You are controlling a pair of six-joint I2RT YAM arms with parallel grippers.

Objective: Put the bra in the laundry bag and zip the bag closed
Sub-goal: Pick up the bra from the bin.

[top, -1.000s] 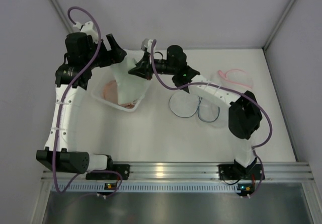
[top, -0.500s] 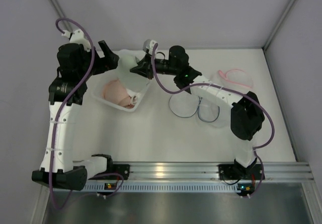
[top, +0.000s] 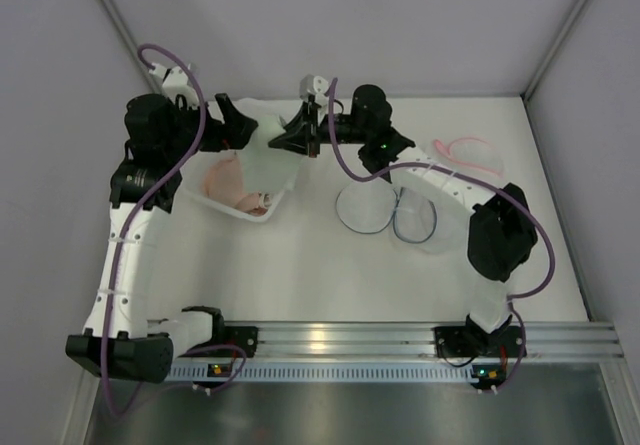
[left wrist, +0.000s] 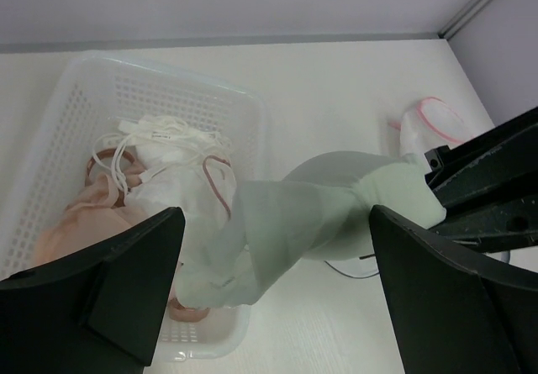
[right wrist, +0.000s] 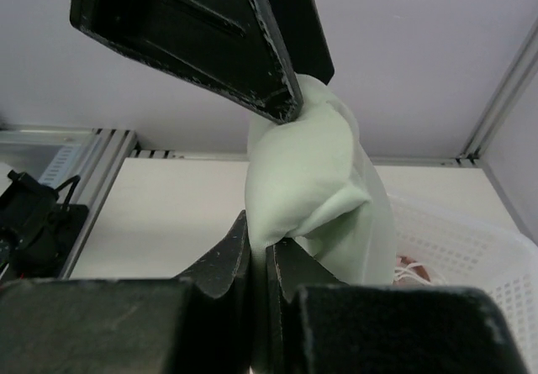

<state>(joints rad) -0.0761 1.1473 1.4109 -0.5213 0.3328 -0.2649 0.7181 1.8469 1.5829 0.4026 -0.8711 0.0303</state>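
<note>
From above, the right gripper (top: 300, 137) pinches the pale green fabric bra (top: 265, 145) over the white perforated plastic basket (top: 262, 213). The round blue-rimmed mesh laundry bag (top: 366, 208) lies apart on the surface. In the left wrist view, the left gripper (left wrist: 277, 281) is spread and empty. The right wrist view confirms the pinch. Bagging and zipping are not yet done.

Pale-green bra (left wrist: 319, 214) aloft, laundry bag (top: 367, 208) apart

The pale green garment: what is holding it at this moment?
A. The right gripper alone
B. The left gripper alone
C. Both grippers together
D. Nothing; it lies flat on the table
A: the right gripper is shut on one end of the pale green garment, while the left gripper stands wide open with its fingers clear of the cloth.
</note>
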